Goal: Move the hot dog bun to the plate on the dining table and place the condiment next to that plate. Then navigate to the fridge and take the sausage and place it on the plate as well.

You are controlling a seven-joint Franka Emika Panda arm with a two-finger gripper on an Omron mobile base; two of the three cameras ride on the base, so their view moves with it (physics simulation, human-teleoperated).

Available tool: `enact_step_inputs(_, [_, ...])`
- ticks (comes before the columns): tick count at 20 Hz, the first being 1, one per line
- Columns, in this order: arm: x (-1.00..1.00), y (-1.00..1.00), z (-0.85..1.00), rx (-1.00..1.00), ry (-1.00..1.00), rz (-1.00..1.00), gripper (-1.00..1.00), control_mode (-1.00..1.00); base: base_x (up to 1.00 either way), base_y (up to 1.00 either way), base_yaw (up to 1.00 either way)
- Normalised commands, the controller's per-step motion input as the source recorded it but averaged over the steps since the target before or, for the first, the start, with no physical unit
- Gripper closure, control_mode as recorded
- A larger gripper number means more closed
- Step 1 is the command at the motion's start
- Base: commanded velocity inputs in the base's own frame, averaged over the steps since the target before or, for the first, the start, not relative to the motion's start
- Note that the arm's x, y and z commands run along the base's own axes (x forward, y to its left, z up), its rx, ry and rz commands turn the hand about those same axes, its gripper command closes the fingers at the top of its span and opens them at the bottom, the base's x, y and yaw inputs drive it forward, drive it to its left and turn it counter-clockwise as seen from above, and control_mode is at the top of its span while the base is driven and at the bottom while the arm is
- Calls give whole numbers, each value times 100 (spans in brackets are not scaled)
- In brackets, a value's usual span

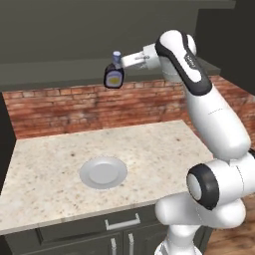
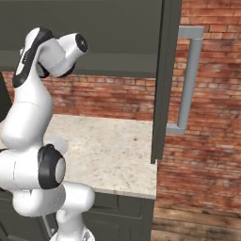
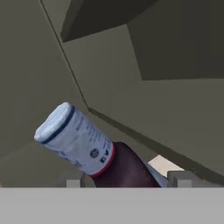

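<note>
You can see the gripper holding the condiment bottle high above the counter, well over the empty plate and level with the dark upper cabinets. Its fingers show on either side of the bottle. In the hand view the bottle sits between the fingertips, its lower part cut off.
</note>
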Motion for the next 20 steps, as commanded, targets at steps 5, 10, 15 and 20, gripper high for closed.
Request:
enact_step_inputs(5, [-100,-15,0,0,0,-6,100,-100,0,0,0])
enact_step_inputs(10, [-100,-66,0,0,0,-2,100,-100,0,0,0])
enact_step_inputs(15, [-100,-65,-18,-1,1,-5,100,-100,0,0,0])
enact_step_inputs(20, [-83,-22,-54,-1,21,-4,100,-100,0,0,0])
